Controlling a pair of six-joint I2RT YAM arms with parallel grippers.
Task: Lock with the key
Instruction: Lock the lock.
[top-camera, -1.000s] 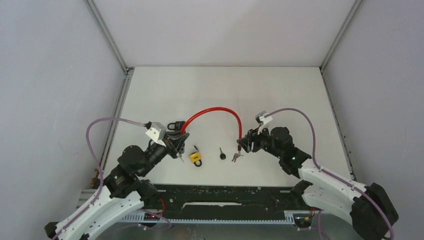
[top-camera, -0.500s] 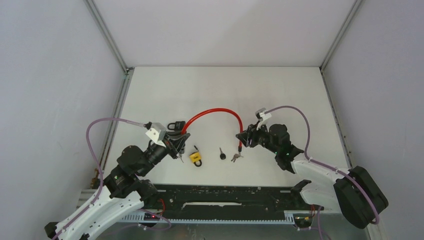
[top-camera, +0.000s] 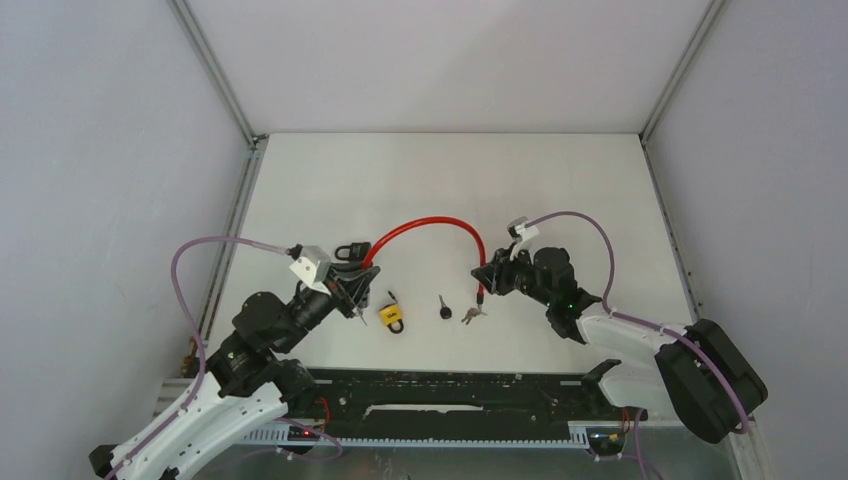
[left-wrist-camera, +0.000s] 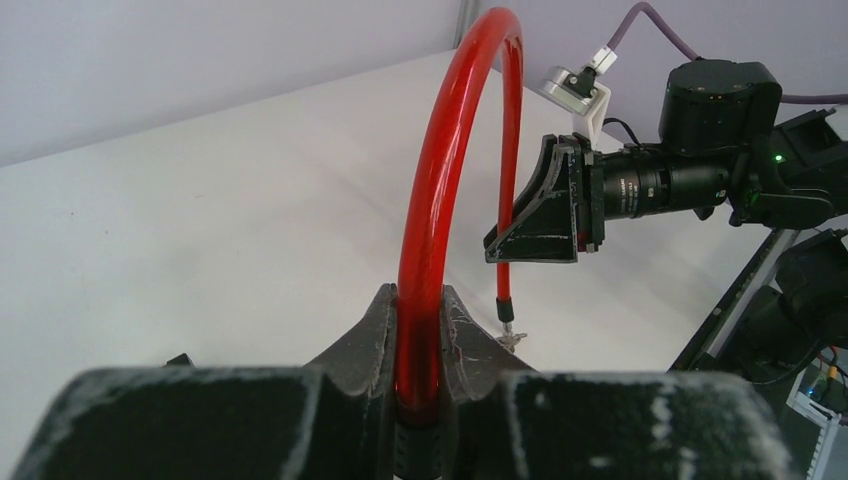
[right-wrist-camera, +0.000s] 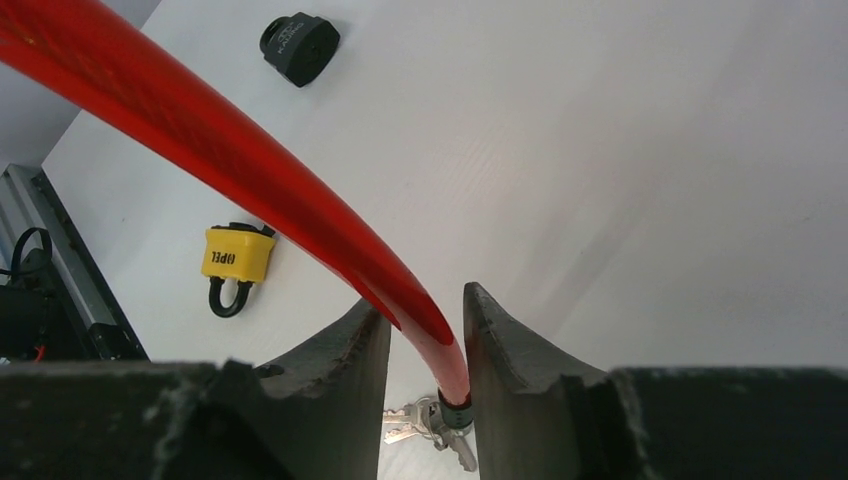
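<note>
A red cable lock (top-camera: 430, 221) arches over the table between my two grippers. My left gripper (top-camera: 357, 286) is shut on the cable (left-wrist-camera: 450, 170) just above its black end sleeve. My right gripper (top-camera: 487, 275) stands open around the cable's other end (right-wrist-camera: 200, 120), which passes between the fingers and rests against the right one. A bunch of silver keys (top-camera: 472, 314) hangs at that end on the table, and shows in the right wrist view (right-wrist-camera: 432, 426). A yellow padlock (top-camera: 391, 316) and a black-headed key (top-camera: 444, 308) lie between the arms.
A black lock body (top-camera: 347, 250) lies behind the left gripper and shows in the right wrist view (right-wrist-camera: 299, 45). The yellow padlock (right-wrist-camera: 238, 255) lies in front of the cable. A black rail (top-camera: 450, 395) runs along the near edge.
My right gripper has moved a little back and down along the cable end, and its arm has folded in. The left arm, cable arch, padlock and keys have stayed put.
</note>
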